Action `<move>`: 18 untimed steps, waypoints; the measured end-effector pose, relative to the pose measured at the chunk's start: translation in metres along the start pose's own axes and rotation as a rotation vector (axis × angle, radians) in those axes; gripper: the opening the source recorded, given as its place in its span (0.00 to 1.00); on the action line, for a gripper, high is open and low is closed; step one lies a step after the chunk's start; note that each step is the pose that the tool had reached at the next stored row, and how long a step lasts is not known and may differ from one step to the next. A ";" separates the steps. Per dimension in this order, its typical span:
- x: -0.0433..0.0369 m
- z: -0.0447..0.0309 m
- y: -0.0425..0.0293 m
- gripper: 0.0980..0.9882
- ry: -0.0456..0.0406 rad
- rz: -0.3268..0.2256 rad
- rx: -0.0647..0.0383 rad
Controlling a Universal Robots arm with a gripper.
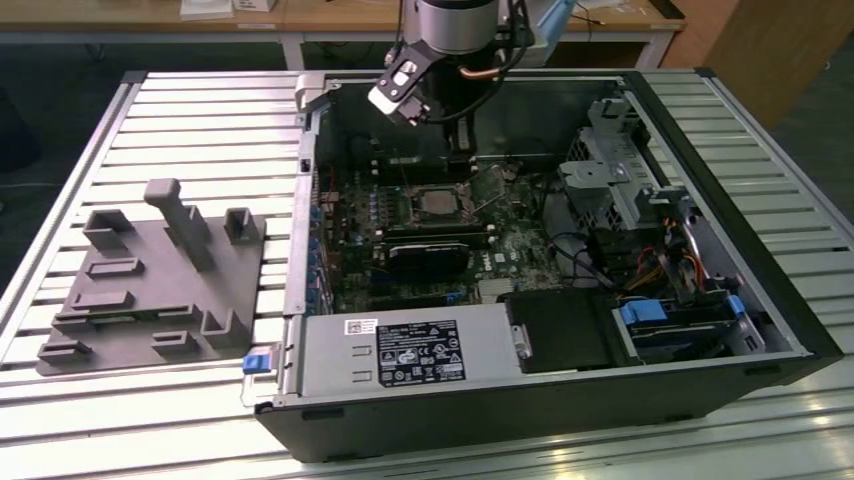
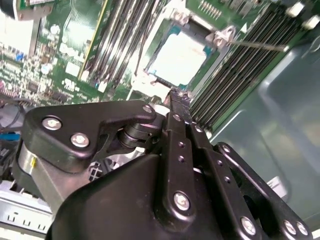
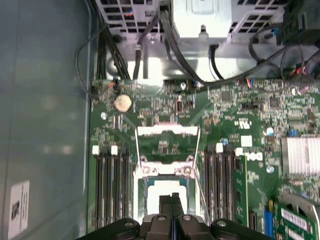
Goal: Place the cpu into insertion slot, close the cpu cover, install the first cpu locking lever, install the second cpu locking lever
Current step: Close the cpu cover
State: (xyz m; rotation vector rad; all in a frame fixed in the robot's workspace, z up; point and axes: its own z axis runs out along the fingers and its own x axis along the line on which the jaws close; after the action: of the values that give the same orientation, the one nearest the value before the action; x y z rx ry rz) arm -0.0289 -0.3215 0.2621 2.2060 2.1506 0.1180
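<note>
One gripper (image 3: 170, 198), jaws pressed together, empty, over chip (image 1: 435, 203), exterior view's centre; skewed push could jam cover (image 3: 167, 131).

Silver slatted aluminium worktable (image 1: 187, 110) fills most of the exterior view, with pale glare lying along the slats at its near edge. Behind the worktable is a long light-wood benchtop (image 1: 340, 16) on a white metal leg (image 1: 288, 48). Dark floor (image 1: 60, 62) shows between worktable and benchtop. Past the worktable's far corner, at the exterior view's right, stands a brown wooden panel (image 1: 761, 45).
</note>
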 end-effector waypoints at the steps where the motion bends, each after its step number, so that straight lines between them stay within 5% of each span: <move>1: 0.0001 0.0003 0.0032 0.01 0.0000 0.000 0.000; 18: 0.0014 0.0055 0.0556 0.01 0.0001 0.000 0.004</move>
State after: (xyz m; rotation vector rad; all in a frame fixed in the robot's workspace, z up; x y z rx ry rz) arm 0.0270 -0.3215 0.2620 2.2078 2.1526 0.1144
